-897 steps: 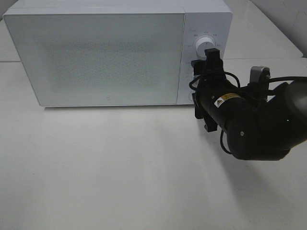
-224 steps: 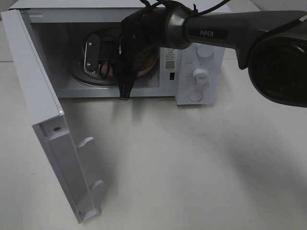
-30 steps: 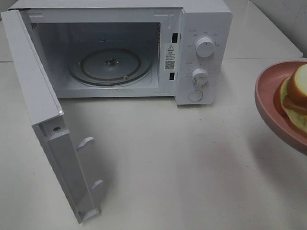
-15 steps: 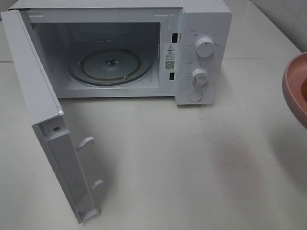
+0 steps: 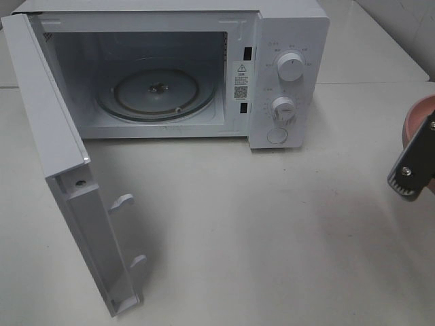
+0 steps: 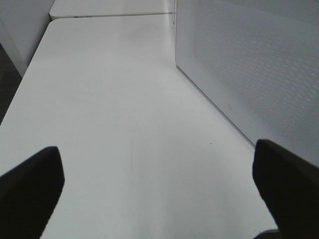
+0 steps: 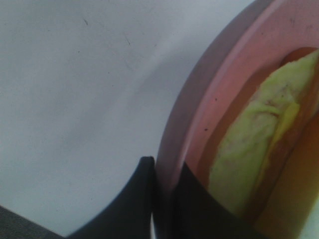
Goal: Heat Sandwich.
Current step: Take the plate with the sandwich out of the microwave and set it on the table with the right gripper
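The sandwich (image 7: 259,144), pale yellow-green with orange layers, lies on a round pink plate (image 7: 199,114) in the right wrist view. My right gripper (image 7: 163,175) is shut on the plate's rim, one finger on each side of it. In the overhead view only a sliver of the plate (image 5: 417,117) shows at the right edge above the right gripper (image 5: 412,170), and the sandwich is out of frame there. My left gripper (image 6: 159,191) is open with nothing between its fingers, beside the microwave door (image 6: 259,64).
The white microwave (image 5: 289,41) stands at the back with its door (image 5: 61,163) swung wide open to the left. Its glass turntable (image 5: 156,93) is bare. Two knobs (image 5: 291,66) and a round button sit on its right panel. White tabletop (image 5: 258,238) spreads in front.
The plate has slid further right, almost out of the overhead view, and the sandwich no longer shows there. A dark finger of the right gripper has come into view below it.
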`<state>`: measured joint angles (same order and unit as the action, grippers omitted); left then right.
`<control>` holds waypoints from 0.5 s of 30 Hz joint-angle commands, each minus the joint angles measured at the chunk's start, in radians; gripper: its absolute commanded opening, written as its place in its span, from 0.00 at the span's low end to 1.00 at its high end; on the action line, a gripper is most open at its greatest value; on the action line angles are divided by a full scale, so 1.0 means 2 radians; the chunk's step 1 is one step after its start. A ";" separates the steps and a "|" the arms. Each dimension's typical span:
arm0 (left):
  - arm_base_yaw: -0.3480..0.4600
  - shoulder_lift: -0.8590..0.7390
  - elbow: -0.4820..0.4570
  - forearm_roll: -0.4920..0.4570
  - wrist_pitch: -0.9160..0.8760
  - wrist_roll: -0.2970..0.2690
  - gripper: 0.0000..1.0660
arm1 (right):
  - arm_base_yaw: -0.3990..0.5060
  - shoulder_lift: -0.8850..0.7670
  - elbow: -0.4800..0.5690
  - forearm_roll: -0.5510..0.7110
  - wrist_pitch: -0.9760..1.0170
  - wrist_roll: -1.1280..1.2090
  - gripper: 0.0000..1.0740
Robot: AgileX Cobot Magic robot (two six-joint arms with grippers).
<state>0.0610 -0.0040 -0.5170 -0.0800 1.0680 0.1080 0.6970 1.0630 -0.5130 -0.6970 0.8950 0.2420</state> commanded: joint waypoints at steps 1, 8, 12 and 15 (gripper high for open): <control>-0.001 -0.002 0.000 -0.003 0.001 -0.001 0.92 | -0.003 0.038 -0.021 -0.028 -0.001 0.032 0.00; -0.001 -0.002 0.000 -0.003 0.001 -0.001 0.92 | -0.003 0.101 -0.053 -0.028 -0.001 0.061 0.00; -0.001 -0.002 0.000 -0.003 0.001 -0.001 0.92 | -0.003 0.162 -0.093 -0.028 0.018 0.127 0.00; -0.001 -0.002 0.000 -0.003 0.001 -0.001 0.92 | -0.003 0.180 -0.107 -0.028 0.030 0.150 0.00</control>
<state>0.0610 -0.0040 -0.5170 -0.0800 1.0680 0.1080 0.6970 1.4200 -0.7190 -0.7150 0.9280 0.5190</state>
